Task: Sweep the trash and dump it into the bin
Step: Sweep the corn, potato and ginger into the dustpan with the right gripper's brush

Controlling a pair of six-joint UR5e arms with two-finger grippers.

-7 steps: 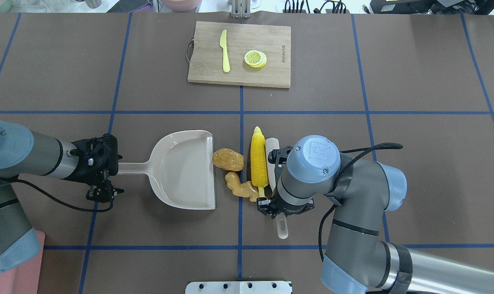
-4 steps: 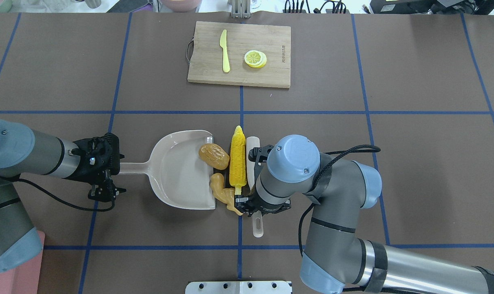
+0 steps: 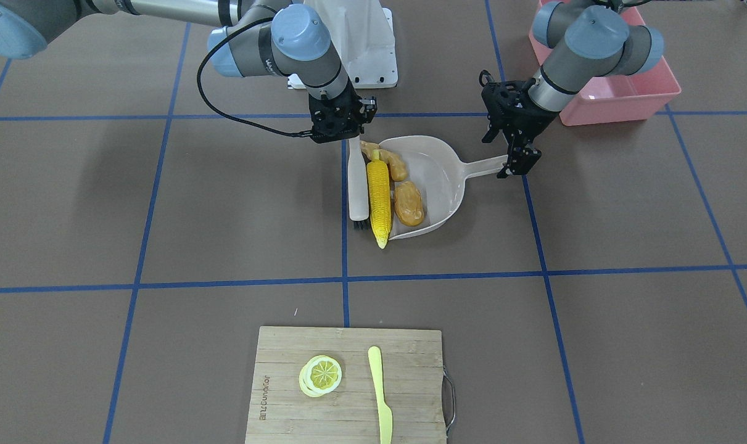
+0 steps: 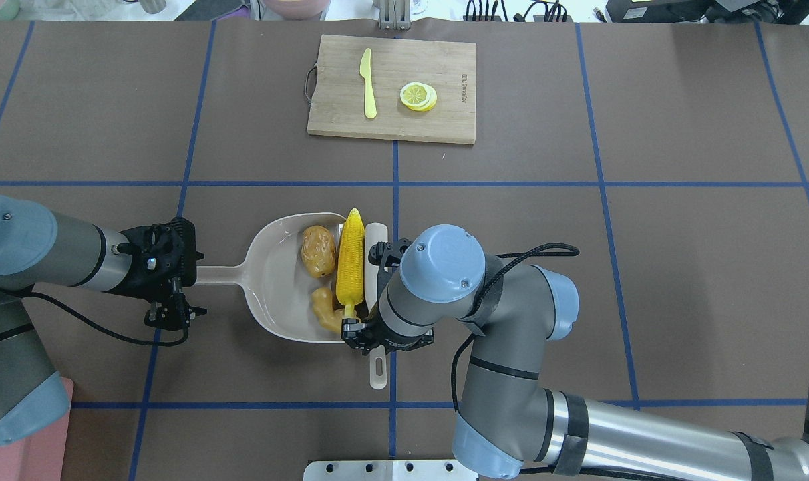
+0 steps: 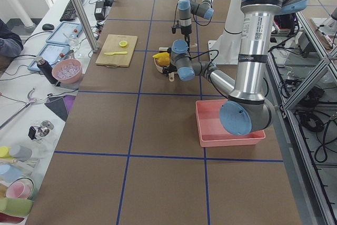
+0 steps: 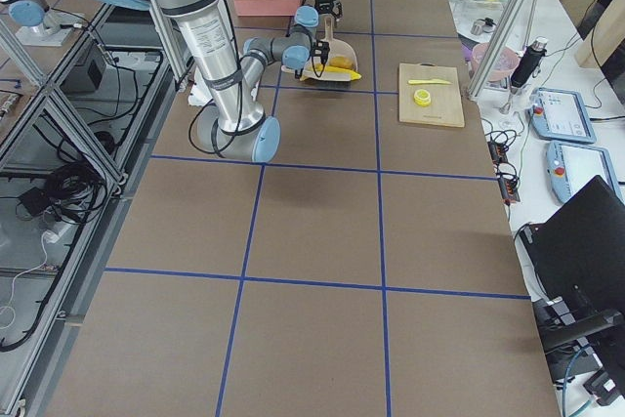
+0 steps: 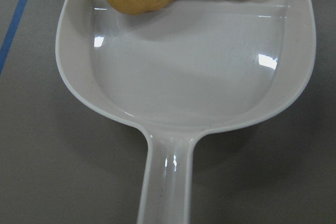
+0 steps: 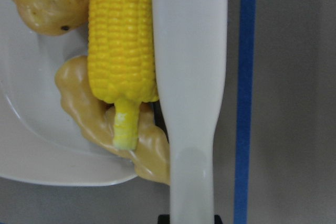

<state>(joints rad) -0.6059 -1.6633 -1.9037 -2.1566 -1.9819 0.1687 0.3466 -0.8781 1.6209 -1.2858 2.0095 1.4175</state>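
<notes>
The beige dustpan lies on the table, and my left gripper is open above its handle end. My right gripper is shut on the white brush, which stands along the pan's mouth. The brown potato sits inside the pan. The tan ginger root lies partly in it at the near corner. The yellow corn cob lies across the pan's lip against the brush. The pink bin stands by my left arm's base, away from the pan.
A wooden cutting board at the far middle holds a pale yellow knife and lemon slices. A metal plate sits at the near table edge. Blue tape lines cross the brown table.
My right gripper has swept the brush leftward, pushing potato, ginger and corn from beside the pan's mouth into it. My left gripper and the dustpan have stayed put.
</notes>
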